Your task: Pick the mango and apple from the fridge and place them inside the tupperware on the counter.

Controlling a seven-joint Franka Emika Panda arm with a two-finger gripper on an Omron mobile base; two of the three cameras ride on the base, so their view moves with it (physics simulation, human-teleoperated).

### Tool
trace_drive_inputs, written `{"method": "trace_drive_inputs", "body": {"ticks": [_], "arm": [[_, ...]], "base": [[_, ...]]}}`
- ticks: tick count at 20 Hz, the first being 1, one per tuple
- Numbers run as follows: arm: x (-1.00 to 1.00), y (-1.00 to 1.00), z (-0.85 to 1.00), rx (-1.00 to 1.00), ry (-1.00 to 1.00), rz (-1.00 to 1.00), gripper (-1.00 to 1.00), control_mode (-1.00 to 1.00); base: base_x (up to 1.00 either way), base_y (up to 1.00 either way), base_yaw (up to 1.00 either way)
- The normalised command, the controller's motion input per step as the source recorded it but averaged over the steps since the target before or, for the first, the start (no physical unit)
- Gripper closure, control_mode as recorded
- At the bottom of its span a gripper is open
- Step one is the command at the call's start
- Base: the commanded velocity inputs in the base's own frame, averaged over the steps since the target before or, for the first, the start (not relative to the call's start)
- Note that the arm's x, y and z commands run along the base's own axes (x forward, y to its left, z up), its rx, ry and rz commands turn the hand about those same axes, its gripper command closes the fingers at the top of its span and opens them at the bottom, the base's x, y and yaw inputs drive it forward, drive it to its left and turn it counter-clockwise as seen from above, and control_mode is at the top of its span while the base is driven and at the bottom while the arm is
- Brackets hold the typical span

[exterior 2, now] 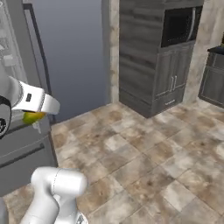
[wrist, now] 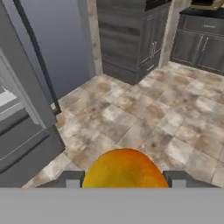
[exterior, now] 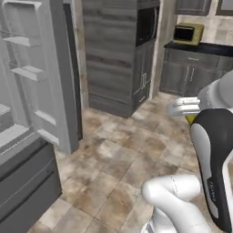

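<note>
Hand view put the mango point(wrist: 124, 168) right up against the lens: a rounded orange-yellow bulge between the two dark finger tips point(wrist: 70, 178), its lower part cut off at the bottom of the picture. The gripper point(wrist: 124, 179) was clenched on the fruit, one finger on each side of it, held in the air above the tiled floor point(wrist: 166, 118).

From the left base view I could make out just a sliver of yellow point(exterior: 190, 119) under the pale fingers of the gripper point(exterior: 184, 109), at the right, most of the fruit hidden by the arm's dark-and-white link. From the right base view the mango point(exterior 2: 33, 117) peeked out yellow-green beneath the white hand point(exterior 2: 37, 101) at the far left, again only partly visible.

The fridge point(exterior: 32, 91) stood open on the left, its thick grey door point(exterior: 63, 73) swung outward, pale shelves inside; its top and left side ran off the frame, and what lay on the shelves I could not tell. Across the floor rose a tall dark wood-grain cabinet point(exterior: 120, 54) with a built-in microwave. Farther right, a yellowish microwave point(exterior: 187, 32) sat on a dark countertop point(exterior: 200, 47), small and blurry.
</note>
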Motion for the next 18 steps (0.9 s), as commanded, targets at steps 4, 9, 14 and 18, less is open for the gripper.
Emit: {"method": "trace_drive_inputs", "body": {"ticks": [4,9,14,18], "arm": [[0.0,0.0,0.0,0.0,0.0,0.0,1.0,1.0],[0.0,0.0,0.0,0.0,0.0,0.0,1.0,1.0],[0.0,0.0,0.0,0.0,0.0,0.0,1.0,1.0],[0.0,0.0,0.0,0.0,0.0,0.0,1.0,1.0]], "base": [[0.18,-0.04,-1.0],[0.64,0.0,-1.0],[0.9,0.03,-1.0],[1.0,0.43,-0.99]]}}
